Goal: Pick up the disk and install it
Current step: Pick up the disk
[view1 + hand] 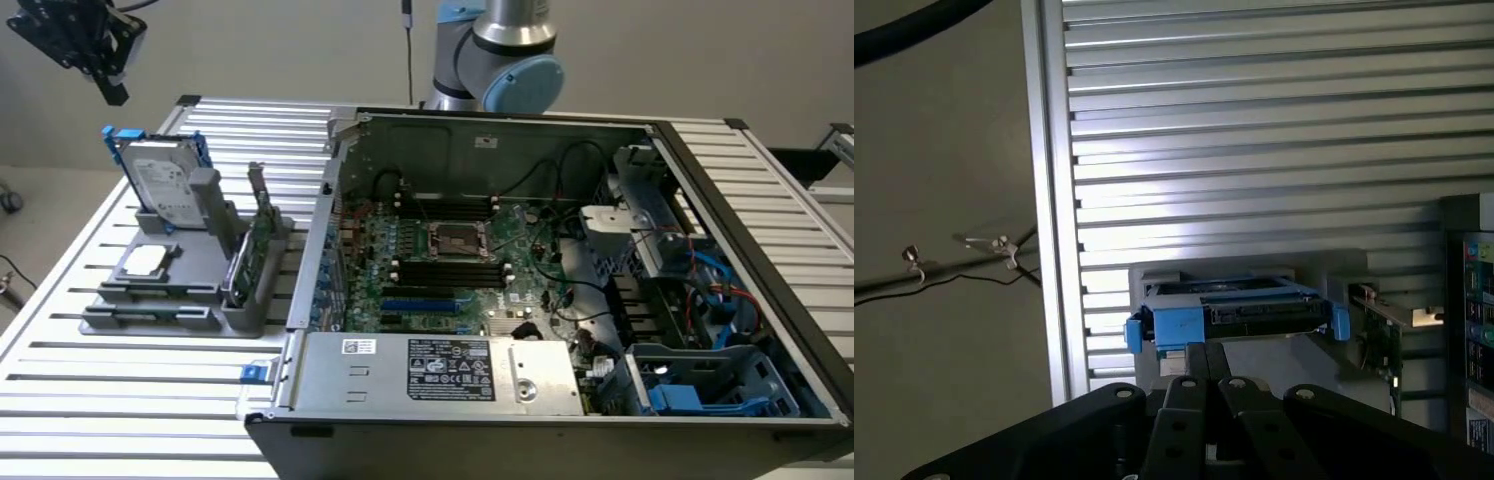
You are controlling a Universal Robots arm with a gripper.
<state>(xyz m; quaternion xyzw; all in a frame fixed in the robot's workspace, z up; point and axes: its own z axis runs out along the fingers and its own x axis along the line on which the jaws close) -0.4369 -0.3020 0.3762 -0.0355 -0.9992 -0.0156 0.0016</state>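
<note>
We see a ribbed metal table [120, 390] carrying an open computer case [494, 150] on the exterior view's right. Beside the case, on that view's left, sits a grey holder [160, 305]. The disk [163, 180] stands upright in the holder's farther end, with blue rails framing it. The gripper [114, 95] hangs in the air above the disk, well apart from it, jaws pressed together on nothing.

Slatted aluminium bench [134, 420]. Directly on it, an open computer case [467, 150], cover off; just beside the case, on the exterior view's left, a grey moulded parts holder [147, 320].
</note>
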